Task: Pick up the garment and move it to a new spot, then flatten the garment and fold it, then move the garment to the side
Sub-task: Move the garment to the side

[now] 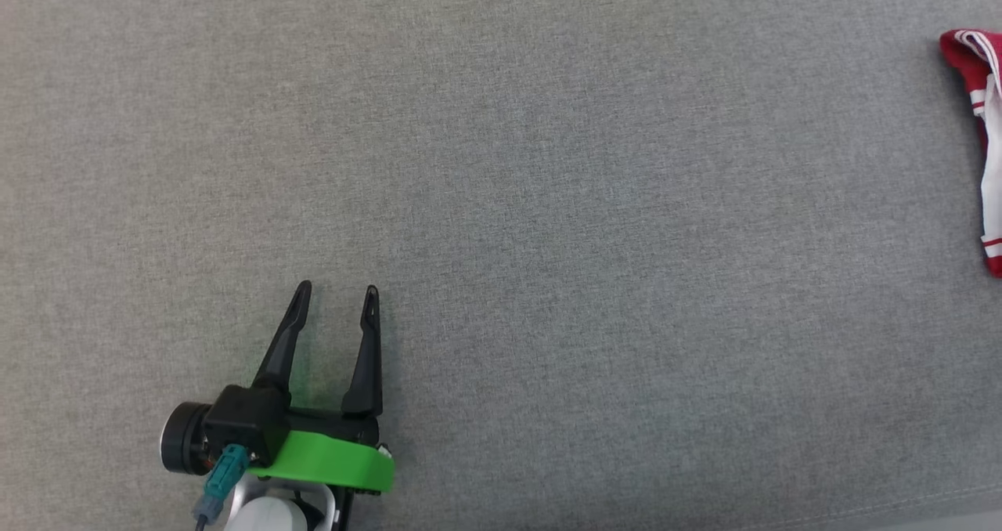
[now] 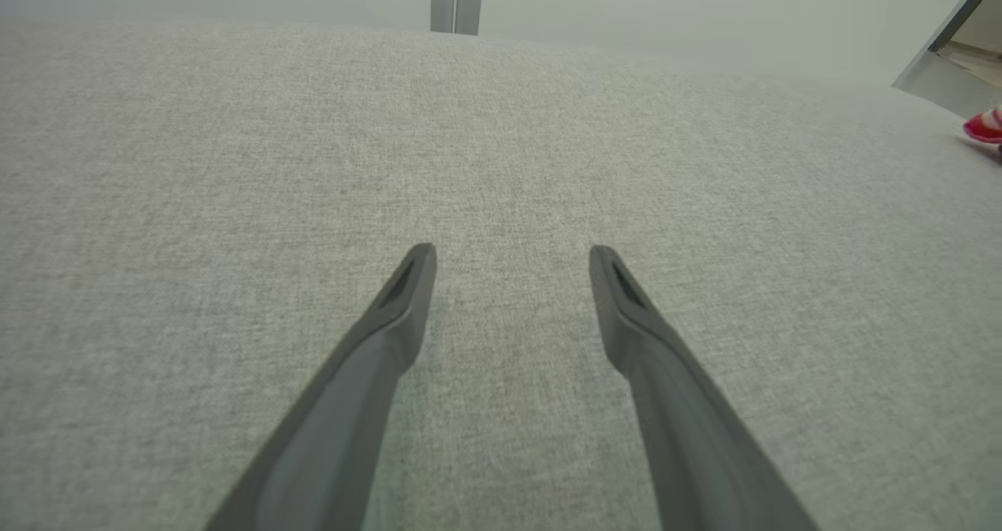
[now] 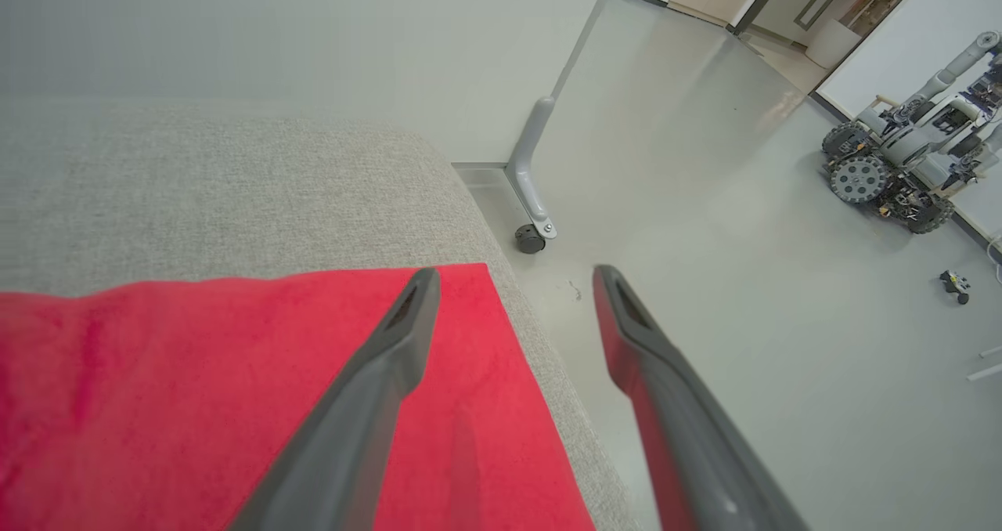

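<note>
At right edge, garment (image 3: 196, 390) looks soft, light (likely limp); pinch a hem; left gripper (image 1: 337, 288) and right gripper (image 3: 514, 274) spread, empty.

Red garment (image 1: 971, 57) with white stripes, grey woven cushion (image 1: 548, 163), dark fingers (image 1: 286, 343), green wrist band (image 1: 329, 460)

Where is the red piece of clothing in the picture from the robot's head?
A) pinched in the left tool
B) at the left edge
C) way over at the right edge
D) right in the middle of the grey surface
C: the red garment lies at the far right edge of the grey surface, well apart from the open left tool, which has nothing between its fingers.
</note>
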Robot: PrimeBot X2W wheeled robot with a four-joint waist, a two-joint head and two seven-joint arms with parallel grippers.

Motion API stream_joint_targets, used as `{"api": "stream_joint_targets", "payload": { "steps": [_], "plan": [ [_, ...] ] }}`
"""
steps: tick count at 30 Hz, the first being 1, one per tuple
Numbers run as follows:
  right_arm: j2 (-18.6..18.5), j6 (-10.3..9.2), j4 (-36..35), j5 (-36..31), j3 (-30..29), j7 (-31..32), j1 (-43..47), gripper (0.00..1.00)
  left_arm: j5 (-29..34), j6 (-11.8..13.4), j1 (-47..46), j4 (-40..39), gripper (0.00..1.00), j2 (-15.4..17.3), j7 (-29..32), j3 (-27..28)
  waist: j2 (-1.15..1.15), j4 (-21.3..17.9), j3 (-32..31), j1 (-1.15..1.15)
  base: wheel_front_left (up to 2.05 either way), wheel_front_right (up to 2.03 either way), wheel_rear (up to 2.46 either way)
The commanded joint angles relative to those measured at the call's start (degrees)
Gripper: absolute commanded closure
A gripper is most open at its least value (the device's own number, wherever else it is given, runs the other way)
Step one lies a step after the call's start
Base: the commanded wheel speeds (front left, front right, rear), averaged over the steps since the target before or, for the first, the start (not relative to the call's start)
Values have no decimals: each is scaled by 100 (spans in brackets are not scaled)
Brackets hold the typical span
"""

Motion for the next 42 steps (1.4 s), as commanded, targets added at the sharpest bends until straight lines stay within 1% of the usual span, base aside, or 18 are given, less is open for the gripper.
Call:
{"api": "stream_joint_targets", "payload": {
  "steps": [1,3,5,10,11,12,15,16,19,21,25,28,34,42],
  "plan": [
    [45,-8,-110,-82,-92,-81,-38,0,-71,33,-38,-7,0,13,-2,37,0,5,-135,-1,0,0,0],
    [173,-8,-411,-208,-194,-125,139,0,-137,63,46,18,0,13,-1,45,0,23,-341,-1,0,0,0],
    [345,-8,-1043,-277,-422,-123,417,0,-175,79,166,56,0,15,-1,70,0,36,-630,-1,0,0,0],
    [1064,-8,-2733,-386,-1051,-123,1848,0,-336,110,600,145,0,14,-1,169,0,135,-1534,-1,0,0,0],
    [1201,-8,-3013,-463,-1100,-123,2124,0,-365,125,692,151,0,15,-1,214,0,140,-1677,-1,0,0,0],
    [1449,-8,-3318,-506,-1128,-124,2469,0,-395,139,811,153,0,14,-1,257,0,146,-1858,-1,0,0,0],
    [1961,-8,-4071,-649,-1176,-124,3296,0,-427,143,1100,151,0,14,-1,377,0,159,-2242,-1,0,0,0],
    [2186,-8,-4292,-609,-1188,-125,3555,0,-408,127,1186,147,0,14,-1,426,0,160,-2337,-1,0,0,0],
    [2710,-8,-4780,-733,-1114,-124,4188,0,-390,59,1365,185,0,13,-1,526,0,172,-2552,-1,0,0,0],
    [2959,-8,-5047,-818,-1003,-125,4519,0,-339,-7,1407,236,0,14,-2,576,0,205,-2630,-1,0,0,0],
    [3409,-8,-5447,-876,-854,-125,5089,0,-283,-79,1391,310,0,14,-2,667,0,281,-2762,-1,0,0,0],
    [3577,-8,-5541,-940,-590,-126,5469,0,-280,-86,1422,337,0,14,-1,670,0,330,-2843,-1,0,0,0],
    [3730,-8,-5585,-979,-248,-126,5772,0,-262,-90,1425,365,0,14,-1,622,0,381,-2887,-1,0,0,0],
    [3767,-8,-5575,-1035,-212,-126,5827,0,-248,-99,1387,355,0,14,-1,577,0,407,-2893,-1,0,0,0]
  ]
}}
